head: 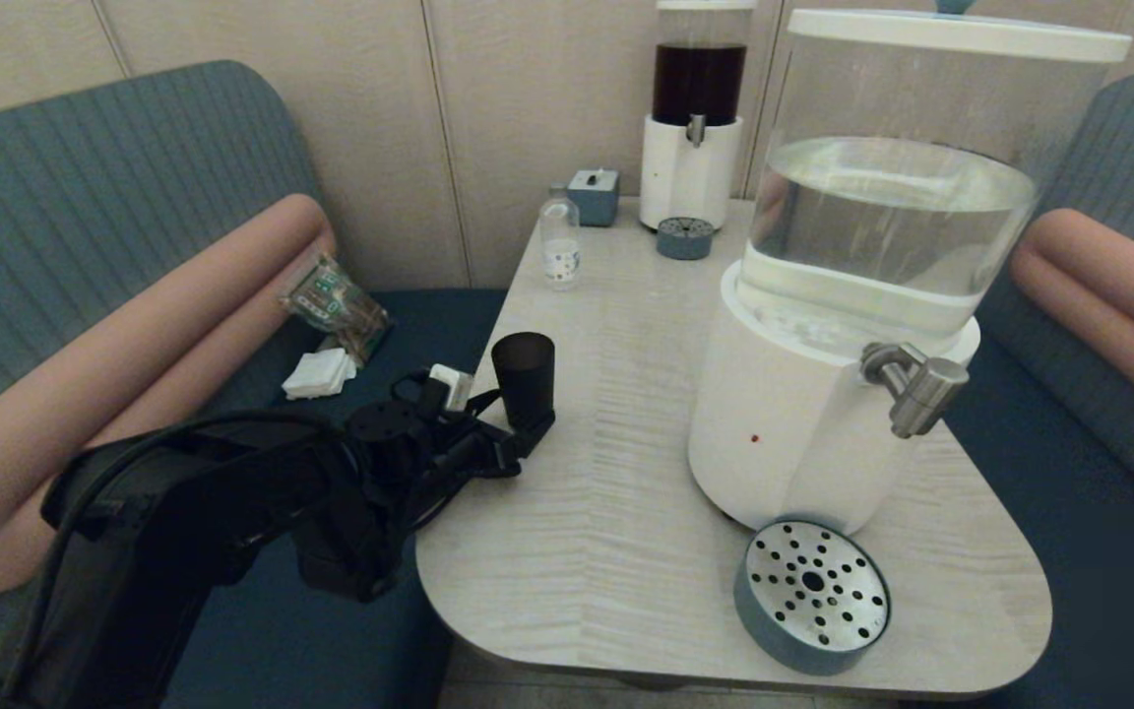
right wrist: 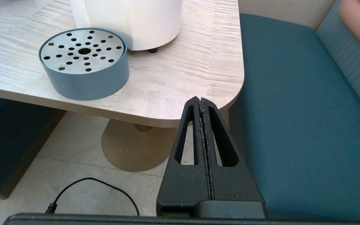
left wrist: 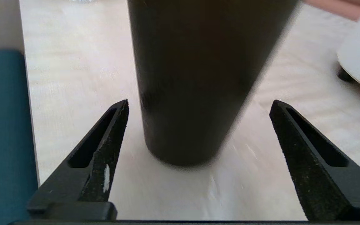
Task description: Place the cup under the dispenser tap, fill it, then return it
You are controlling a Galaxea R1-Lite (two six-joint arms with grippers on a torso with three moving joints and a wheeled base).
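Note:
The cup [head: 524, 369] is a dark tapered tumbler standing upright near the table's left edge. My left gripper [head: 531, 425] is open at its lower part. In the left wrist view the cup [left wrist: 198, 78] stands between the two spread fingers [left wrist: 111, 137], with a gap on each side. The dispenser tap [head: 917, 392] is a steel spout on the big white-based dispenser [head: 784, 423] with a clear water tank, to the right. My right gripper [right wrist: 201, 100] is shut on nothing, parked low off the table's near right corner, out of the head view.
A round perforated drip tray [head: 811, 596] lies in front of the big dispenser, a little left of the tap. At the back stand a dark-liquid dispenser [head: 695, 118], its small tray [head: 685, 237], a clear bottle [head: 559, 246] and a blue-grey box [head: 594, 195]. Packets [head: 336, 305] lie on the bench.

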